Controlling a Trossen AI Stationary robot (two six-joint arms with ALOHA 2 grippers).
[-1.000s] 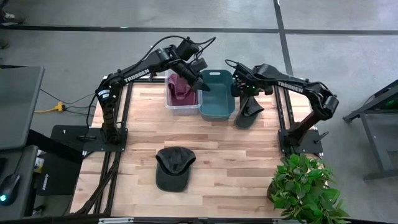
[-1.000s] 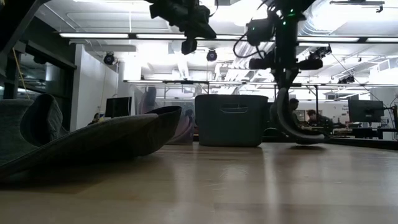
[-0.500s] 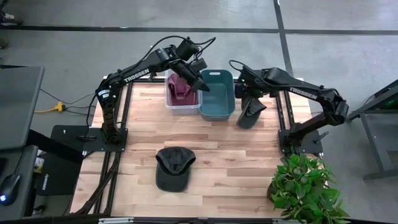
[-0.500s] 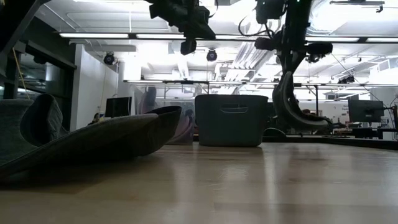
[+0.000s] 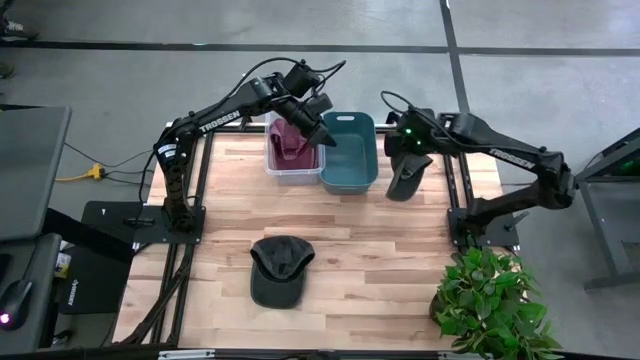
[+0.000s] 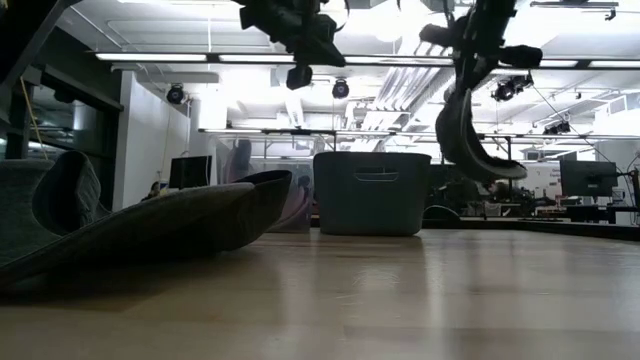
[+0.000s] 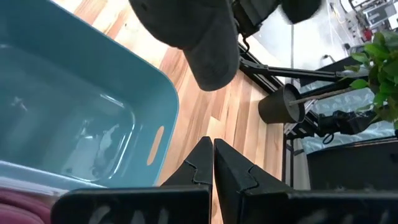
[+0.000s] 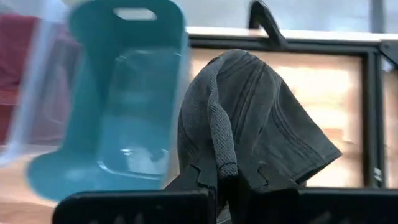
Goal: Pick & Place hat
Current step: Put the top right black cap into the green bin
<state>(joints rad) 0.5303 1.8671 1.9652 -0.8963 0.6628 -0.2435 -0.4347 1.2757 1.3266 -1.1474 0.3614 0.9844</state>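
My right gripper (image 5: 405,150) (image 8: 225,182) is shut on a dark grey hat (image 5: 404,178) (image 6: 466,135) (image 8: 255,118), in the air over the table's far right part, just right of the teal bin (image 5: 350,152) (image 6: 372,193). A second dark hat (image 5: 279,270) (image 6: 130,220) lies on the near middle of the table, resting on its brim and crown. My left gripper (image 5: 325,137) (image 7: 213,163) is shut and holds nothing. It hovers above the teal bin's left rim, beside the clear bin (image 5: 290,155). My right gripper pinches the grey hat between its two fingers at a stitched edge band (image 8: 219,149). The fingers come from above, pointing down. The hat hangs below them, lifted clear of the table, with its crown (image 6: 470,150) bulging downward.
The clear bin holds a maroon cloth item (image 5: 292,140). The teal bin (image 7: 74,118) shows nothing inside. A potted plant (image 5: 492,300) stands at the table's near right corner. Bare wood (image 5: 400,250) lies between the bins and the near hat.
My right gripper has risen and shifted a little toward the table's right edge, staying shut on the grey hat. The hat now hangs clearly higher above the table than a second ago.
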